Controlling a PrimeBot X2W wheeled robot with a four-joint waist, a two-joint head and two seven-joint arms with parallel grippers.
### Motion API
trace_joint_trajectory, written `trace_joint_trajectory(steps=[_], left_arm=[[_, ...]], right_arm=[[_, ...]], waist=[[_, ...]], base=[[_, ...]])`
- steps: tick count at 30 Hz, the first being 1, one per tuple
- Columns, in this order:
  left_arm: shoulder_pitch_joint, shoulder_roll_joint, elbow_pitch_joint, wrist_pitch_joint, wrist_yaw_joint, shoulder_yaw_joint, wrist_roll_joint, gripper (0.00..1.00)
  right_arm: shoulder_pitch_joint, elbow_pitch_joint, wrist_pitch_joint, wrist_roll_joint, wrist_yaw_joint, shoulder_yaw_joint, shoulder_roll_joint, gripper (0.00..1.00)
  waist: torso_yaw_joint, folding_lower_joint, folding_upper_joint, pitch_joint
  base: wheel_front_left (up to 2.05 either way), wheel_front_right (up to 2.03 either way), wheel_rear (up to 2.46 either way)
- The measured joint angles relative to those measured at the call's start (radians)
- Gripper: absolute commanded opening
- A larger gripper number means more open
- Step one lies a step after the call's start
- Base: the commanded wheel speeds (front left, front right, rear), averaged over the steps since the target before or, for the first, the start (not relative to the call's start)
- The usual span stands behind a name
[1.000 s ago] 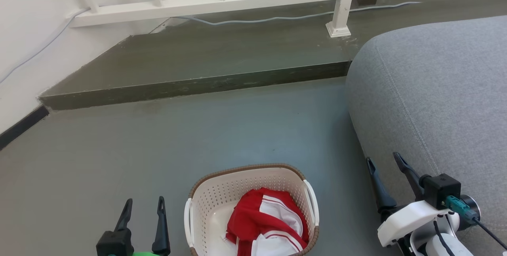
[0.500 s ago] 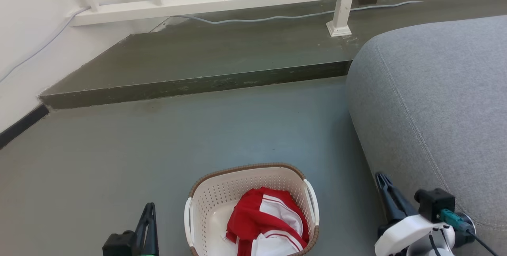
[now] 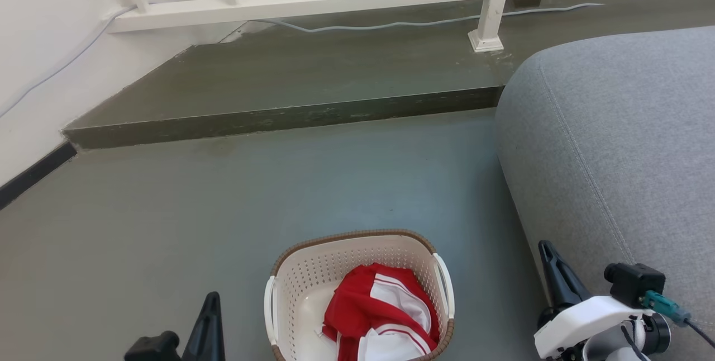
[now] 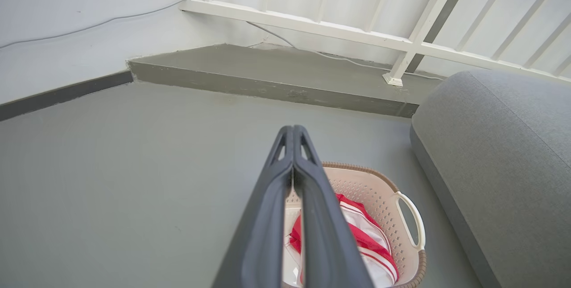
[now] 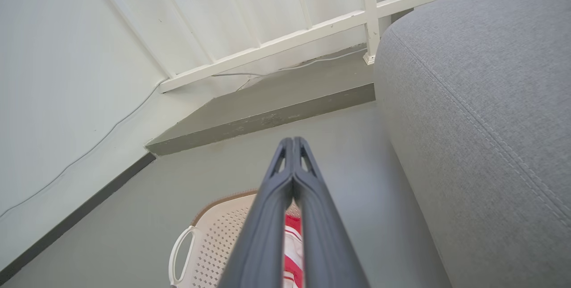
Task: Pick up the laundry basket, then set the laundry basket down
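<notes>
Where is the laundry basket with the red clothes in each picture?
Head view: the laundry basket sits at the bottom middle, on the floor.
Left wrist view: bottom, just right of middle, partly behind the left tool.
Right wrist view: bottom, left of middle, partly behind the right tool.
Shared landmark: the white railing post on the raised step beyond the basket.

The left gripper [image 3: 211, 295] points up at the head view's lower left, fingers pressed together. The right gripper [image 3: 544, 245], lower right, is likewise closed.
</notes>
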Motion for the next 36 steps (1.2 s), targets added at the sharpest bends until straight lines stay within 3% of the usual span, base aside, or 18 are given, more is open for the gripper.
trace_joint_trajectory(steps=[36], left_arm=[[-0.066, 0.027, 0.023, 0.12, -0.065, 0.102, -0.551, 0.0]], right_arm=[[-0.039, -0.002, 0.127, 0.49, 0.05, -0.155, 0.03, 0.0]], waist=[[0.039, 0.0, 0.0, 0.002]], base=[[0.0, 0.0, 0.0]])
